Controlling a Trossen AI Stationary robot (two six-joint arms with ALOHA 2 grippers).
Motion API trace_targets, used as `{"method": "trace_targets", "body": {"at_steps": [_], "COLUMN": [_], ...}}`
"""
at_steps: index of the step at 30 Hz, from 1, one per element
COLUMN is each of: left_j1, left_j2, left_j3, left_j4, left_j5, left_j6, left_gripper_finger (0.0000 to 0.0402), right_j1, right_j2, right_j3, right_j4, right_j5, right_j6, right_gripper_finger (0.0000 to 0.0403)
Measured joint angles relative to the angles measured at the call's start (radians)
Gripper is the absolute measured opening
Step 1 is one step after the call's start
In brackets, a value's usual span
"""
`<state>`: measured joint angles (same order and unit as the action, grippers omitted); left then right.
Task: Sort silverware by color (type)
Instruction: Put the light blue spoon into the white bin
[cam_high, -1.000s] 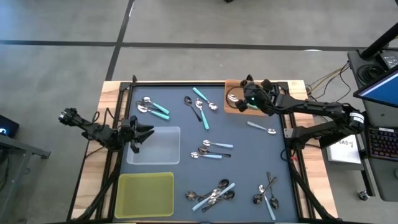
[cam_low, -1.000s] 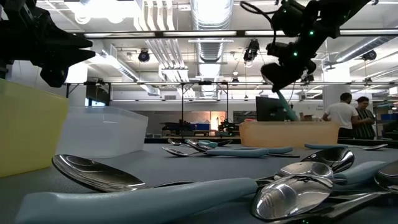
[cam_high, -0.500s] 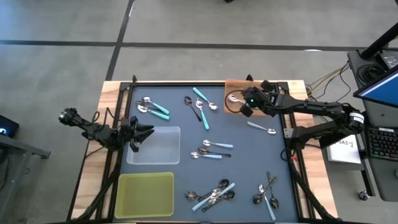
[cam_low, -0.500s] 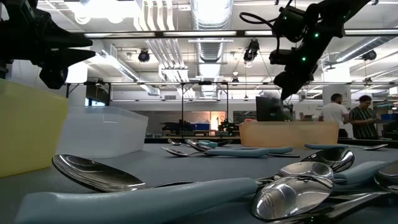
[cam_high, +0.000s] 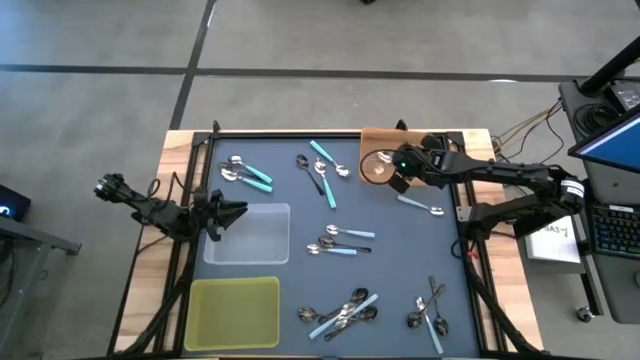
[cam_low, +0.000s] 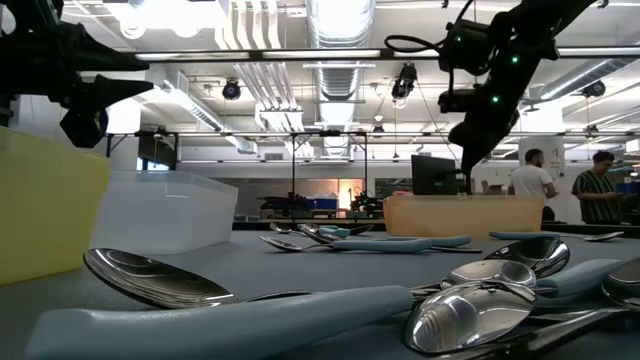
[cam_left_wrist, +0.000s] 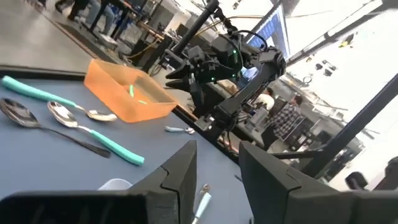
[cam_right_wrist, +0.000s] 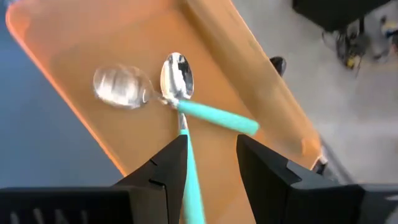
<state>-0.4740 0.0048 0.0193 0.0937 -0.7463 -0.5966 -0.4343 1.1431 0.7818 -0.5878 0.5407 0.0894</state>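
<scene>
Inside the orange tray at the table's far right corner lie two teal-handled spoons, bowls close together and handles diverging, one handle running back between the right gripper's fingers, the other angled toward the tray's wall; the right gripper hangs just above this tray with its fingers spread and nothing between them; the left gripper waits at the left edge of the clear tray, fingers likewise parted and empty; the clear tray and the yellow tray at the near left hold no spoons that can be seen; on the dark mat the remaining silverware lies scattered: a teal pair at far left with handles slanting toward the near right; a far-centre group with a long teal handle running diagonally near-right; a single pale spoon near the right gripper, lying nearly crosswise; a pale blue pair at centre, long axes crosswise, bowls to the left; a near-centre heap slanted; a near-right cluster running roughly near to far
</scene>
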Motion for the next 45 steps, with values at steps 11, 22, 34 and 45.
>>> {"method": "trace_targets", "body": {"at_steps": [11,22,34,45], "left_j1": [0.02,0.024,0.086,0.189], "left_j2": [0.004,0.122,0.509,1.034], "left_j3": [0.0,0.0,0.39,0.728], "left_j4": [0.195,0.169,-0.151,-0.369], "left_j5": [-0.027,0.042,0.105,0.476], "left_j6": [0.186,0.027,0.162,0.27], "left_gripper_finger": [0.0103,0.0103,0.0103,0.0103], "right_j1": [0.062,0.151,0.193,0.297], "right_j2": [0.0,0.0,0.0,0.001], "right_j3": [0.0,0.0,0.0,0.0], "right_j4": [0.002,0.007,0.204,0.089], "right_j5": [-0.061,-0.127,-0.156,-0.209], "right_j6": [0.347,0.438,0.435,0.435], "right_gripper_finger": [0.0132,0.0132,0.0132,0.0132]}}
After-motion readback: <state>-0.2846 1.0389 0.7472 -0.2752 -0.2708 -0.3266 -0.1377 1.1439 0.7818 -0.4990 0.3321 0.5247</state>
